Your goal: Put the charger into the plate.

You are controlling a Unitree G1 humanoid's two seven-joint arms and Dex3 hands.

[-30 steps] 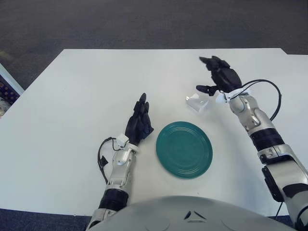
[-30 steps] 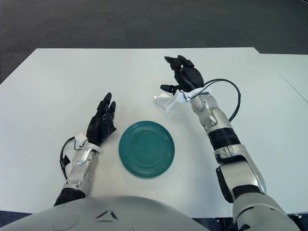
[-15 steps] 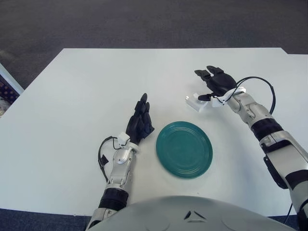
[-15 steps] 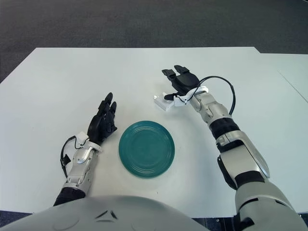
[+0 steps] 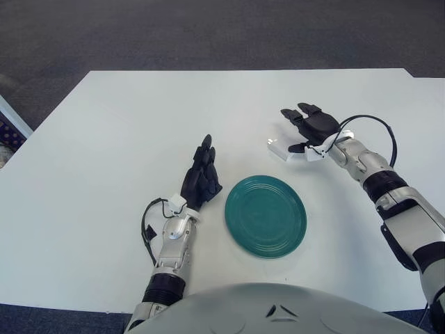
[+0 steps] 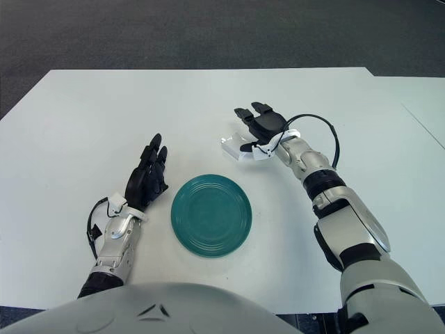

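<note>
The task is at its opening step, by the look of it: the white charger (image 5: 281, 148) lies on the white table (image 5: 104, 139), beyond the teal plate (image 5: 265, 216) and a little to its right, apart from the rim, and the plate holds nothing; the right hand (image 5: 311, 128) is at the charger's right side with its dark fingers (image 5: 292, 115) spread and reaching over it, the thumb low beside the white body, not yet clamped on it, and whether any finger touches the charger cannot be told; so the grasp, the lift, the carry and the release all seem left to do; the left hand (image 5: 201, 178) shows just left of the plate, fingers straight and held together, holding nothing; as for room, the charger sits well in from every table edge, the far edge being the nearest, so a nudge should not send it off; the stretch of table between charger and plate is bare, giving the right hand a short, unobstructed path toward the robot; the left hand stands near the plate's left rim but outside that path; the dark floor (image 5: 208, 35) lies beyond the table.
</note>
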